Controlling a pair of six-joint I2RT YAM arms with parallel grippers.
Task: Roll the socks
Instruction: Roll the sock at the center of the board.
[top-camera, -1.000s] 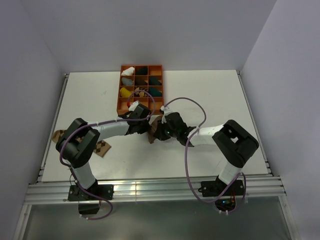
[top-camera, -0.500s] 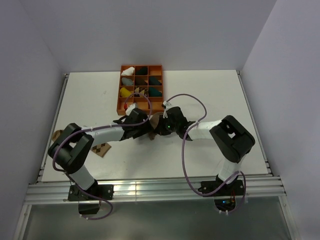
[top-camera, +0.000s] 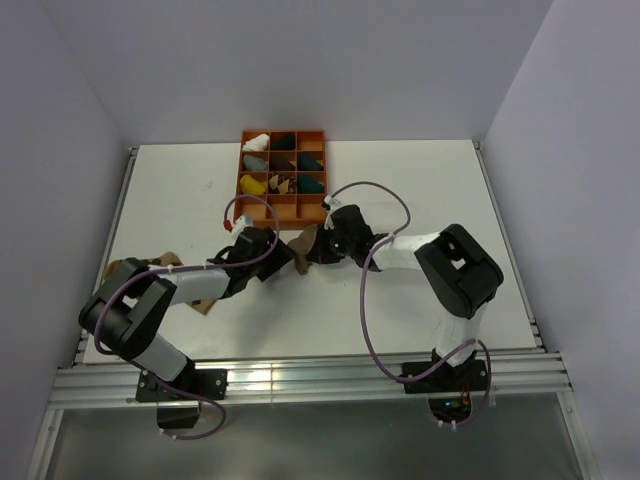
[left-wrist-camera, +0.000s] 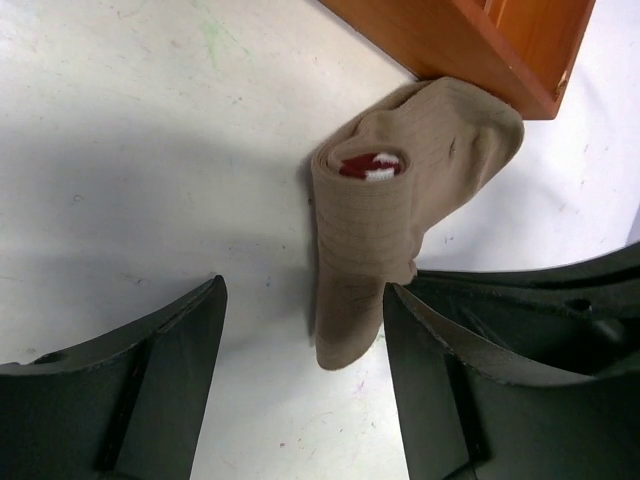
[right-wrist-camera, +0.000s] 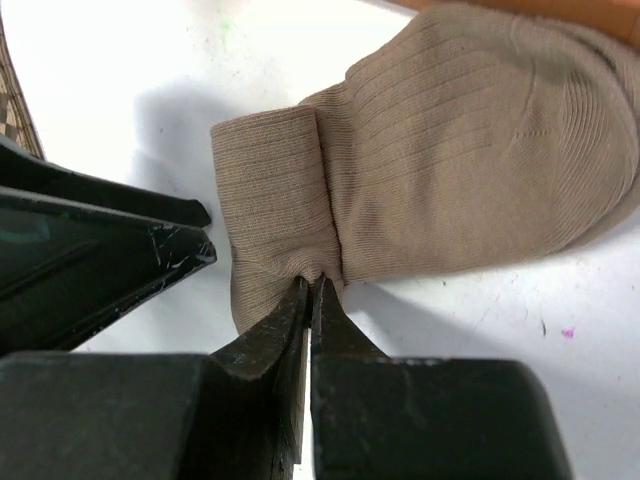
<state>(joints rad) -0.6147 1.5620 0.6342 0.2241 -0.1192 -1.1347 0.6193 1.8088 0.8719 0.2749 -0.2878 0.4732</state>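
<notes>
Just in front of the tray (top-camera: 283, 135), at mid-table (top-camera: 420, 190), the tan sock (left-wrist-camera: 400, 190) lies part-rolled between the 2 claws. Its roll is a short cylinder with the red-and-white cuff showing at the core. The unrolled toe end spreads toward the tray's corner and sits up against its base.

Right claw (right-wrist-camera: 311, 285): fully closed, its tips pinching a fold of fabric where the roll meets the loose toe end.

Left claw (left-wrist-camera: 302, 290): wide open and holding nothing. Its fingers (left-wrist-camera: 150, 380) stand either side of the roll's near end, which lies nearer 1 finger than the other.

Governing relation: the roll's long axis runs straight away from the left claw toward the tray, so the open fingers straddle it across its width.

Judgement: the left claw is the 1 placed to close on the roll, while the right claw anchors the fabric.

Risk: the roll may loosen if the pinch lets go first.

Argyle sock (top-camera: 205, 298): flat, well apart at the left, partly hidden by the left arm (top-camera: 190, 283), not yet rolled.
</notes>
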